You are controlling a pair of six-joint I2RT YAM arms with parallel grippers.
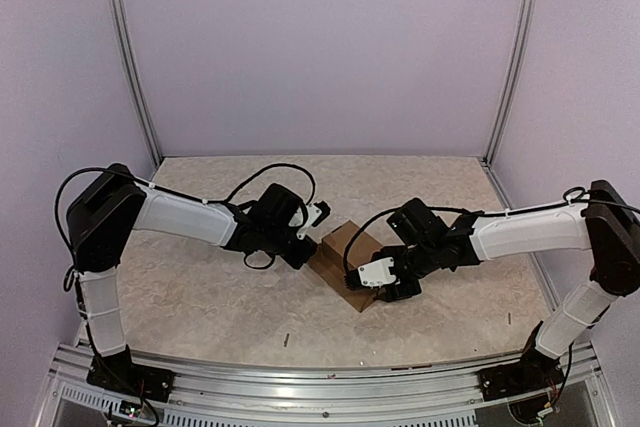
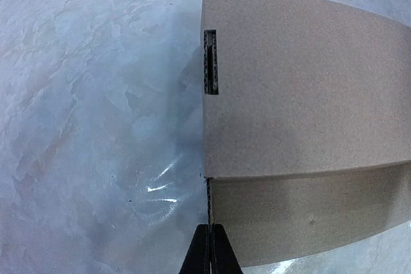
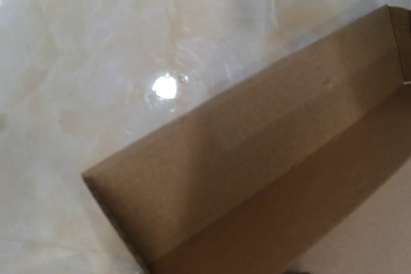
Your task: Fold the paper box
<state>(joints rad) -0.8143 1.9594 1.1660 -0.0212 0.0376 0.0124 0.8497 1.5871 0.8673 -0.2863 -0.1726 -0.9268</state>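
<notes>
The paper box (image 1: 338, 250) is brown cardboard, folded up into a small box in the middle of the table. My left gripper (image 1: 308, 249) is at its left side. In the left wrist view the fingers (image 2: 210, 242) are pressed together on the thin edge of a side wall of the box (image 2: 302, 94), below a small slot (image 2: 210, 62). My right gripper (image 1: 388, 287) is at the box's near right corner. The right wrist view shows the box's panels (image 3: 257, 178) close up and the tabletop beside them; that gripper's fingers are hidden.
The marbled tabletop (image 1: 200, 297) stretches around the box. Pale walls with metal posts (image 1: 130, 57) close the back and sides. A metal rail (image 1: 300, 387) runs along the near edge. Small dark specks (image 1: 287, 340) lie near the front.
</notes>
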